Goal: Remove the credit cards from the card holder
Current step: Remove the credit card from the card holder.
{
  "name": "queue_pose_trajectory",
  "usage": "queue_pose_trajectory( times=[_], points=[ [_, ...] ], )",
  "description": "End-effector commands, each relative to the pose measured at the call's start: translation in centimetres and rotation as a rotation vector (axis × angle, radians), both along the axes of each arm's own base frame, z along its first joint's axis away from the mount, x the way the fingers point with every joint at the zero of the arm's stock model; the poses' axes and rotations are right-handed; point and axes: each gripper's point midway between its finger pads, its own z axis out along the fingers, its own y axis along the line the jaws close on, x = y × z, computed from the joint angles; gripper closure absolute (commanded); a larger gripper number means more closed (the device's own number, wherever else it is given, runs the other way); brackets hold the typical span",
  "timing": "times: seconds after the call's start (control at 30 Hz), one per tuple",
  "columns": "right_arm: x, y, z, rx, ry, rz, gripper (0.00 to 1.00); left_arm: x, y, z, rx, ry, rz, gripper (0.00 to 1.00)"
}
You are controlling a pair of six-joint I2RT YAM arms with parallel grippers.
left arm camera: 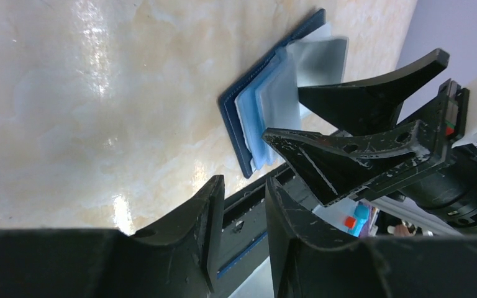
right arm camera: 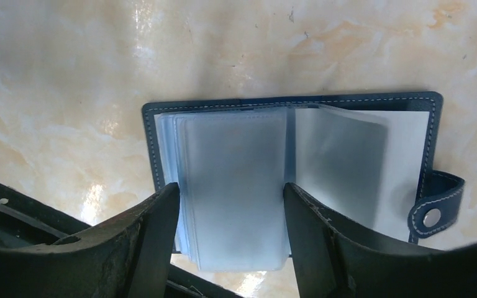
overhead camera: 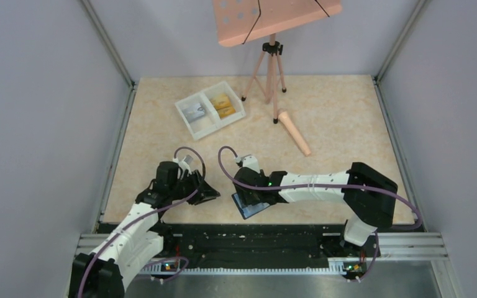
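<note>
Your right gripper (right arm camera: 230, 189) is closest in the right wrist view. Its two black fingers (right arm camera: 149, 242) come up from the bottom edge and stand apart. A stack of clear sleeves (right arm camera: 233, 149) lies between them, and you cannot tell if the fingers touch it. The sleeves belong to the card holder (right arm camera: 348, 149), which lies open and flat on the table (right arm camera: 68, 74) in the middle of the frame. Its blue strap (right arm camera: 438, 205) with a round snap sticks out at the lower right.

Now the left wrist view. Your left gripper (left arm camera: 243, 186) sits at the bottom edge with its fingers a little apart and nothing between them. The card holder (left arm camera: 254, 118) is in the upper middle, seen from its side, with the sleeves fanned up. Your right gripper (left arm camera: 282, 112) reaches in from the right with its fingers spread and its tips right at the sleeves.

From the top view, the card holder (overhead camera: 251, 208) lies near the bottom middle of the table (overhead camera: 348, 112), right under your right gripper (overhead camera: 248, 195). Your left gripper (overhead camera: 210, 194) is just to the left of it — near, but not touching. A white tray (overhead camera: 210, 127) sits well apart in the upper middle. Yellow credit cards (overhead camera: 223, 105) lie in its right half, and a grey thing (overhead camera: 194, 113) lies in its left half.
</note>
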Motion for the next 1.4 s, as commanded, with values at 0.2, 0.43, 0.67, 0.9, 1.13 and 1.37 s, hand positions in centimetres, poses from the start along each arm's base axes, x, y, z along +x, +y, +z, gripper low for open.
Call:
queue_pose_trajectory(
  times=[0.2,0.43,0.67,0.9,1.13,1.37],
  points=[
    [-0.2,0.5,1.8,0.064,-0.024,-0.001,0.38,0.3,-1.7,0.1,-0.087,-0.011,-0.037,0.64],
    [-0.4,0.0,0.6,0.043,-0.013,0.001,0.38,0.3,-1.9,-0.2,-0.084,0.001,-0.035,0.63],
    [-0.4,0.0,0.5,0.038,-0.017,0.006,0.45,0.4,-2.1,-0.3,-0.084,0.001,-0.034,0.63],
    [-0.4,0.1,0.9,0.057,-0.023,0.003,0.65,0.3,-2.5,-0.6,-0.085,0.011,-0.045,0.64],
    [-0.2,0.0,1.5,0.102,-0.033,-0.018,0.70,0.0,-3.1,-1.3,-0.076,0.023,-0.065,0.66],
    [-0.1,0.1,2.2,0.239,-0.014,-0.049,0.74,-0.3,-4.7,-1.6,-0.086,0.024,-0.121,0.69]
  ],
)
